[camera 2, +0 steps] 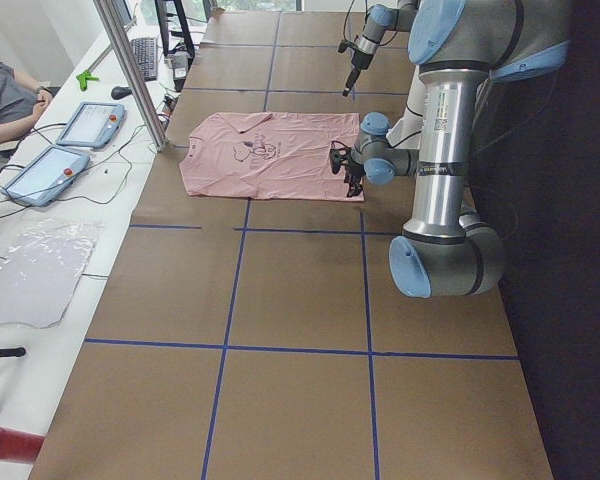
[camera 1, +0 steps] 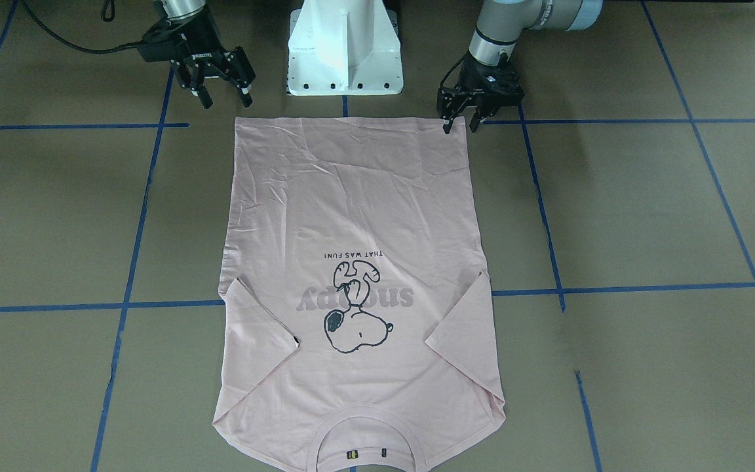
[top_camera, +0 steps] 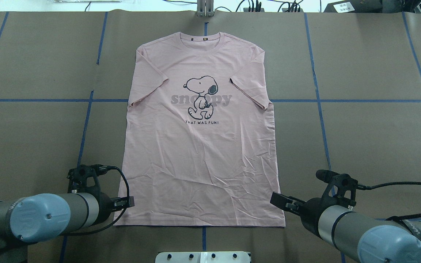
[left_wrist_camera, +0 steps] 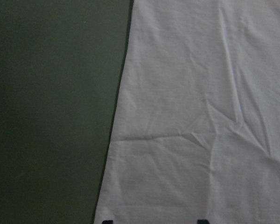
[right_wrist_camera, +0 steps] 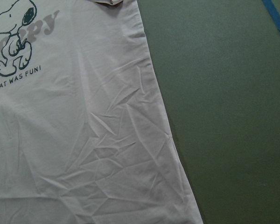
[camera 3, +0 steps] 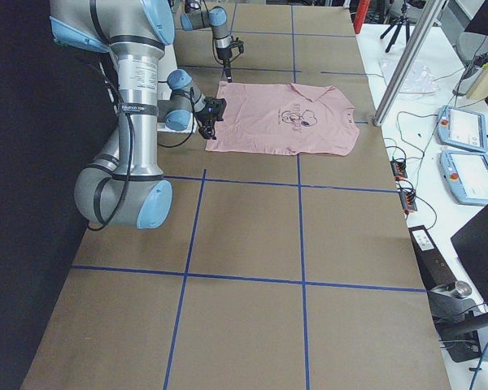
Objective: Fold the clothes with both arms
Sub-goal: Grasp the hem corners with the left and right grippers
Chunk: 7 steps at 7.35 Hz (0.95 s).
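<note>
Nearest me is the hem (camera 1: pixel 364 415) of the pink shirt (camera 1: pixel 351 196). The shirt is spread flat on the table (camera 1: pixel 646 210), dog picture up. Both sleeves lie slanted in against its sides. I see no fold in the body yet, so I think the job has hardly begun. The left hand (camera 1: pixel 460 124) is open, low over one hem corner. The right hand (camera 1: pixel 227 100) is open too, just beside the other corner. Neither holds cloth. Grabbing, lifting and folding are all left.
</note>
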Motion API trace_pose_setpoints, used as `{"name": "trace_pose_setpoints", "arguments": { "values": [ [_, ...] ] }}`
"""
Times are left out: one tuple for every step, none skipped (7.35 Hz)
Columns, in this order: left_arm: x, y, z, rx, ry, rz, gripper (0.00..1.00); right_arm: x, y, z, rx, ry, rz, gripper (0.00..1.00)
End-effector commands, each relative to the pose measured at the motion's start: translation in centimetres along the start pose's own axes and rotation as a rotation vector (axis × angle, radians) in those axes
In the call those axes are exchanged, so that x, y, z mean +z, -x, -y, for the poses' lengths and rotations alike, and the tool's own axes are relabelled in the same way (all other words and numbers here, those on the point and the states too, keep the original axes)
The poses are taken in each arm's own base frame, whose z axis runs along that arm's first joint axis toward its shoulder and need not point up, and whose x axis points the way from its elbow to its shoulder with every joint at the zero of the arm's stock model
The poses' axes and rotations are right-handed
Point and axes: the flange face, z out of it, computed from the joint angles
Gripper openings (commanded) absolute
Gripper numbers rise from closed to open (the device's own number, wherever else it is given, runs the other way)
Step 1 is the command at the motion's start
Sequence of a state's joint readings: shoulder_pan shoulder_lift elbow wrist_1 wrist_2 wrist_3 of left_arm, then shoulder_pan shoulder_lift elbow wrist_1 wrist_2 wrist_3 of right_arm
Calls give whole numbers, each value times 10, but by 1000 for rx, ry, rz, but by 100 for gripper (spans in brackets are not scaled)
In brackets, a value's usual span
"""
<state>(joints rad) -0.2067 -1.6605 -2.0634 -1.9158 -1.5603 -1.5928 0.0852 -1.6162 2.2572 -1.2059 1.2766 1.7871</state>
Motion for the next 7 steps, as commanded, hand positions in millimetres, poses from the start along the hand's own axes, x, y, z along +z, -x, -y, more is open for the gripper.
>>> {"name": "trace_pose_setpoints", "arguments": {
  "values": [
    [6, 1, -10, 12, 15, 10, 64, 0, 0, 0, 0, -2, 1, 96],
    [12, 4, -12, 15, 18, 21, 64, 0, 0, 1, 0, -2, 1, 96],
    [16, 4, -18, 22, 28, 27, 64, 0, 0, 1, 0, -2, 1, 96],
    [16, 4, -18, 22, 28, 27, 64, 0, 0, 1, 0, -2, 1, 96],
    [17, 5, -19, 26, 29, 30, 64, 0, 1, 1, 1, -4, 3, 96],
    [17, 5, -19, 25, 29, 30, 60, 0, 1, 1, 1, -5, 3, 96],
    [18, 5, -23, 26, 35, 31, 49, 0, 1, 1, 1, -5, 3, 96]
  ]
}}
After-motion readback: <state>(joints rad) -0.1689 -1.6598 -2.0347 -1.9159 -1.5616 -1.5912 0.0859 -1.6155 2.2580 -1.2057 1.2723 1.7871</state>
